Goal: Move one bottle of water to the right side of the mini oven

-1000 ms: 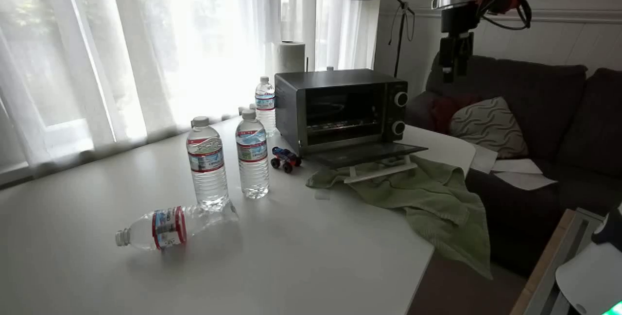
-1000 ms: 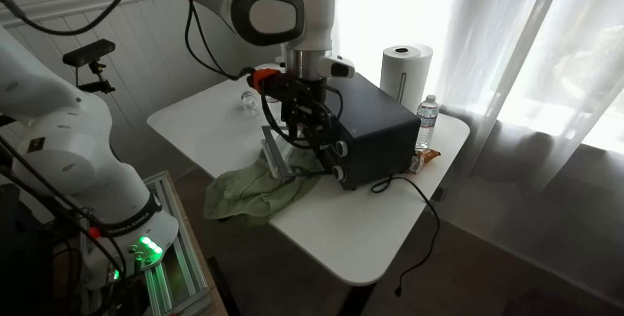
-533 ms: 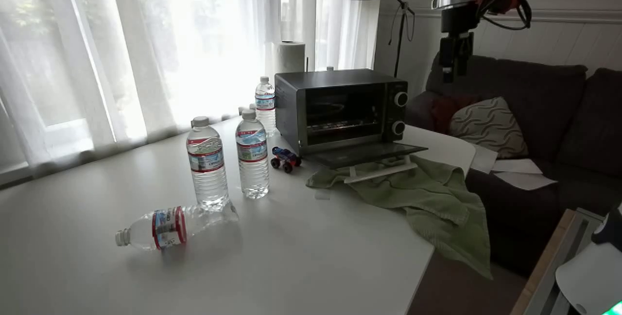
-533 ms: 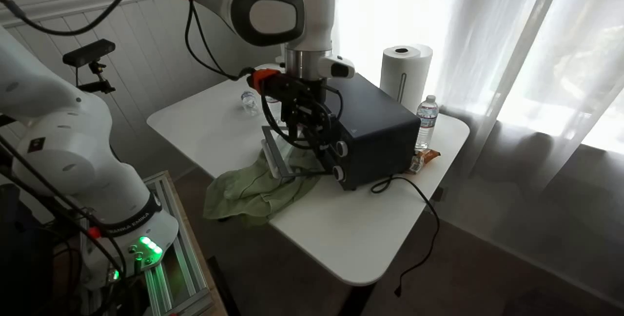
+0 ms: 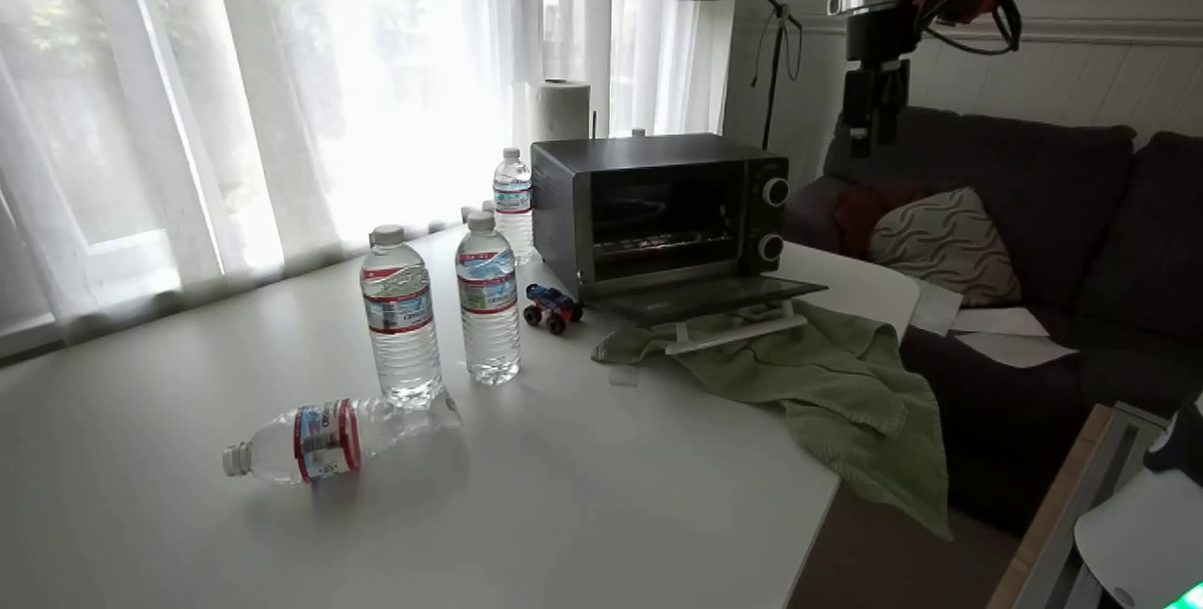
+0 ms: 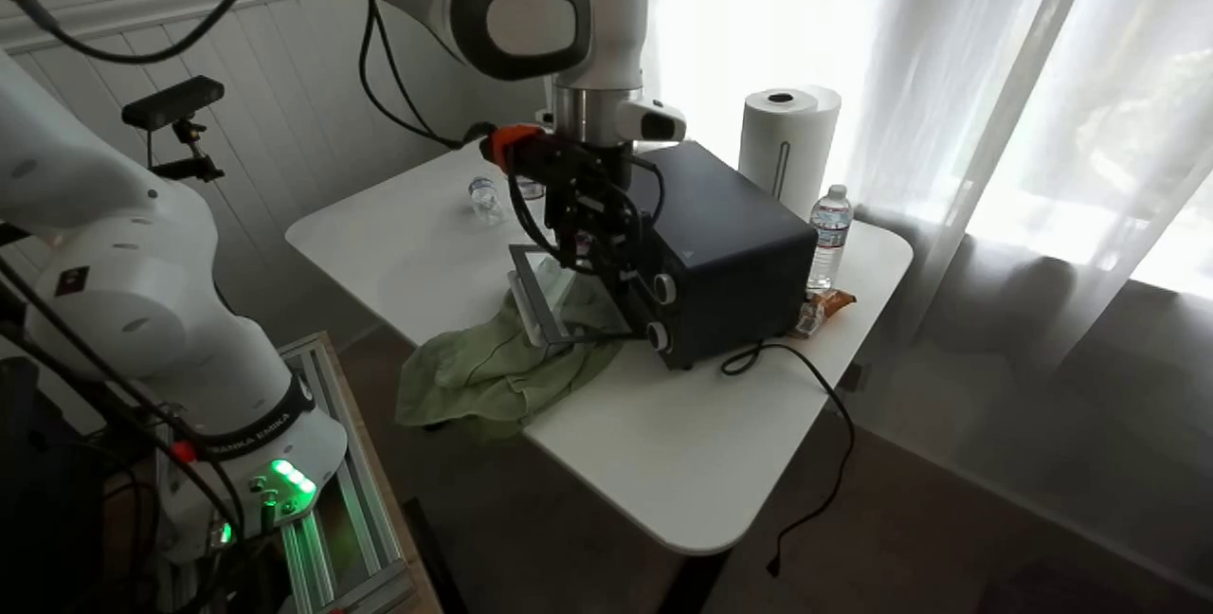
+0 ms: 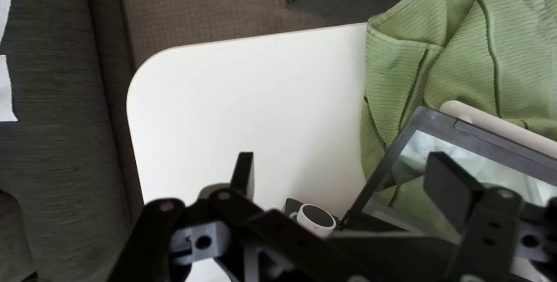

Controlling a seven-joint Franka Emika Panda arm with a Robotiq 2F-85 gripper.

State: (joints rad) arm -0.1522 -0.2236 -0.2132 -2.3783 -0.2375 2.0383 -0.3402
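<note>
In an exterior view, pale curtains (image 5: 235, 120) hang past a white table (image 5: 583, 506), with a dark couch (image 5: 977, 153) at the right. The bottle of water (image 5: 513, 200) is just left of the mini oven (image 5: 658, 151). Nearer are two standing bottles (image 5: 488, 294) and one lying bottle (image 5: 324, 440). Another bottle (image 6: 828, 235) stands behind the mini oven. The labels (image 5: 398, 312) are too small to read; the arm (image 6: 261, 434) says EMIKA. The gripper (image 7: 340, 164) is spread wide.

In an exterior view, on table (image 5: 620, 506): mini oven (image 5: 663, 214) far, towel (image 5: 851, 383) before it, upright bottles (image 5: 488, 299) left, lying bottle (image 5: 326, 441) near left.
</note>
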